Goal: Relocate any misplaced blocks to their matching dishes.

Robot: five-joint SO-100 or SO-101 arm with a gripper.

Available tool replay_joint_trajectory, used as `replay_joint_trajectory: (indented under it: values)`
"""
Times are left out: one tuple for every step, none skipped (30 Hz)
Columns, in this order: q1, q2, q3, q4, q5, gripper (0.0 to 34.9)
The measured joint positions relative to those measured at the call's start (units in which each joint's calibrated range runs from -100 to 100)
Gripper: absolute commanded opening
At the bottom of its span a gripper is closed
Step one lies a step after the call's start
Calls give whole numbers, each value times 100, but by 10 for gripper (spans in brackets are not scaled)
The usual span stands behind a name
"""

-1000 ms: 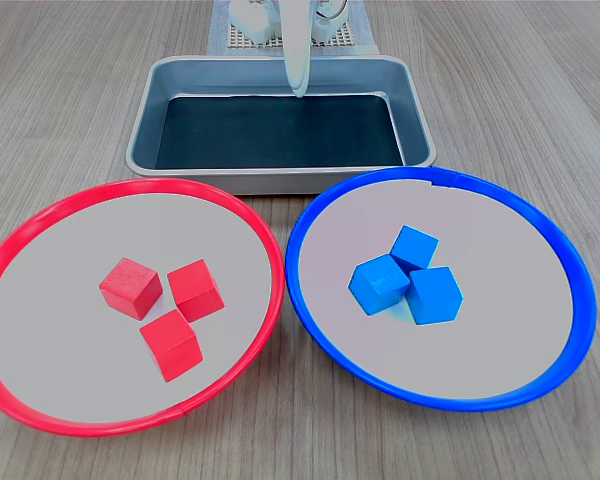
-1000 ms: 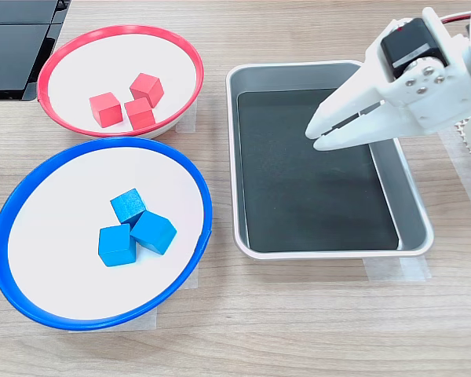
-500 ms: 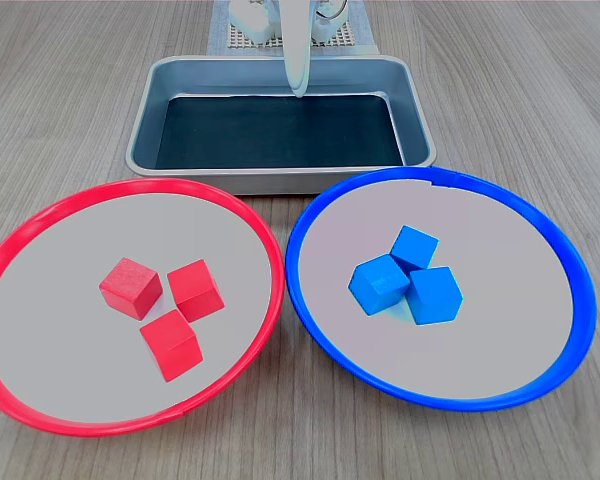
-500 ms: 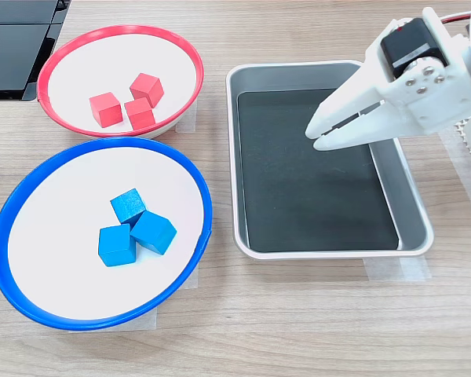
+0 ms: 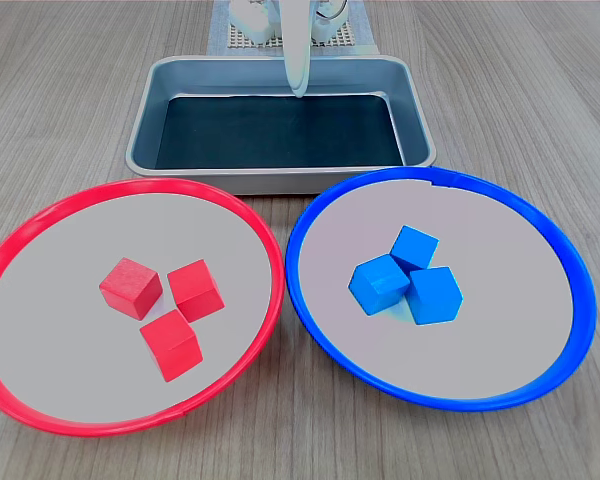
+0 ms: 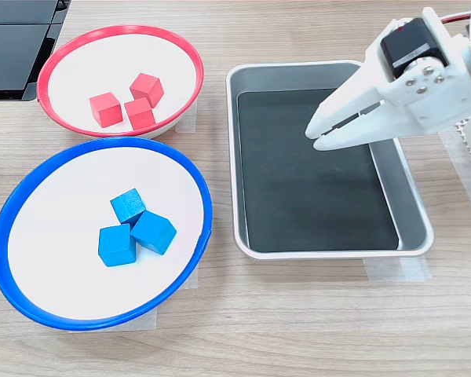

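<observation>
three red blocks (image 5: 163,310) are seen clustered in the red-rimmed dish (image 5: 40,215) in the first exterior view, three blue blocks (image 5: 408,275) touching in the blue-rimmed dish (image 5: 560,255). in the second exterior view, the pincer (image 6: 314,138) is held over the grey tray (image 6: 412,196), nearly closed and empty. no writing is legible.

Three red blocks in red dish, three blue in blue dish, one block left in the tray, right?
Not quite: the tray holds no block, as the second exterior view shows. The red blocks and blue blocks are as you say.
</observation>
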Motion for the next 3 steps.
replay_joint_trajectory:
  values:
    - [0,0,0,0,0,4]
    - [0,0,0,0,0,4]
    - [0,0,0,0,0,4]
